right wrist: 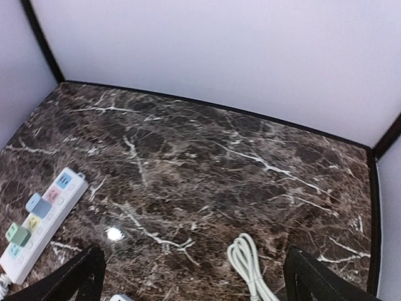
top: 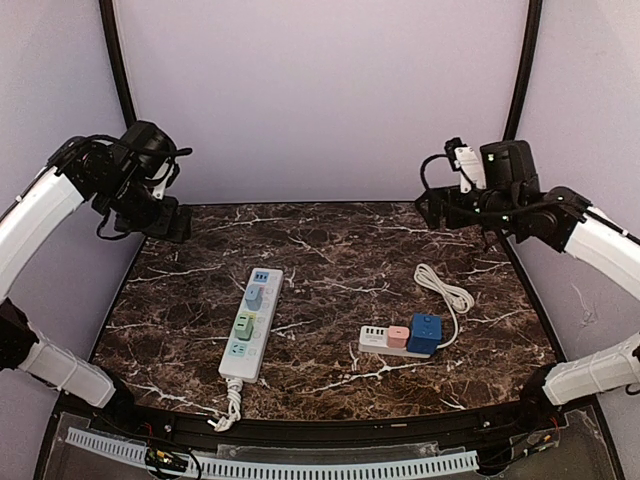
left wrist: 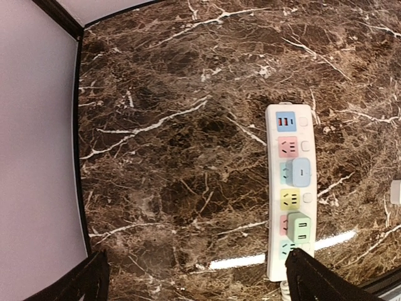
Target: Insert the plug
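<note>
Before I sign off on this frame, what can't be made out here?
Top view: whether the white cord ends in a free plug; too small.
Top view: where the cable of the long power strip ends; it drops past the table edge.
Left wrist: that strip's lower end, behind a finger of the left gripper.
Right wrist: the short strip, cut off by the bottom edge.

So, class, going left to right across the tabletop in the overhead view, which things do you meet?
Long white power strip → pink plug → blue cube adapter.
</note>
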Motion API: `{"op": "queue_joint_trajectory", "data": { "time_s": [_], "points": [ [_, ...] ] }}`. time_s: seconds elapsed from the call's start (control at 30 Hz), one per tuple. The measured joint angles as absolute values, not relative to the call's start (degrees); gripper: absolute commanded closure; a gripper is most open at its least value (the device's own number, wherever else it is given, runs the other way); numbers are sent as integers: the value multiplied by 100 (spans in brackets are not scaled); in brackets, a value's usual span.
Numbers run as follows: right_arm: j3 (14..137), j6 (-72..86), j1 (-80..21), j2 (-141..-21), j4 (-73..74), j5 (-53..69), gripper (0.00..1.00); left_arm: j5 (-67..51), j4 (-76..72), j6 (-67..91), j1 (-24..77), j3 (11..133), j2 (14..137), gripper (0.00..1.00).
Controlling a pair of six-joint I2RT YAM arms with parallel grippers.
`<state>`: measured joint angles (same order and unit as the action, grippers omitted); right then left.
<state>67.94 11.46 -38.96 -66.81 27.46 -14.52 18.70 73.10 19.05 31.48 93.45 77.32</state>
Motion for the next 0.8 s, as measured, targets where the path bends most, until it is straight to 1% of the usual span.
{"op": "queue_joint_trajectory", "data": {
  "time_s": [0.1, 0.17, 0.4, 0.5, 0.8],
  "points": [
    [6884, 1490, -2838, -6657, 3081, -659, 1, 1994, 7334, 1723, 2871, 9384, 7662, 1],
    [6862, 1662, -2171, -6604, 3260, -364, 2, 2067, 7338, 1614, 2633, 9384, 7581, 1],
    [6259, 2351, -622, -5798, 3647, 882, 1, 2152, 7181, 1498, 1669, 9271, 7129, 1],
    [6069, 2591, -298, -5616, 3721, 1118, 1, 2196, 7081, 1564, 1594, 9030, 6917, 1],
    [5846, 2794, -272, -5153, 3732, 1330, 1, 1900, 6543, 1680, 1590, 8263, 6414, 1]
  ]
}}
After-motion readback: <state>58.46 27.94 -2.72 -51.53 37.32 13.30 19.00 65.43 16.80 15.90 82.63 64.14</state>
